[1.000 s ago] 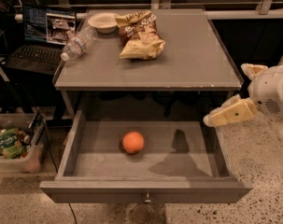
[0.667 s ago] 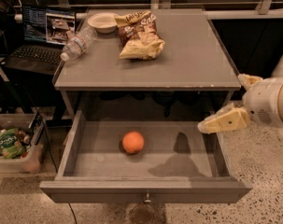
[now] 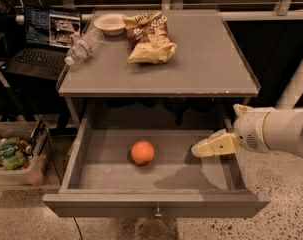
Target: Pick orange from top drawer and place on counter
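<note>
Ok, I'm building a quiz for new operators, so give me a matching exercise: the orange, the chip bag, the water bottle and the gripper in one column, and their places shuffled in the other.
Things
1. orange
2. chip bag
3. water bottle
4. gripper

Places
A. lying on its side at the left edge of the counter
B. over the right part of the open top drawer
C. on the drawer floor, near its middle
D. toward the back of the counter, beside the bowl

Pairs: 1-C, 2-D, 3-A, 4-B
</note>
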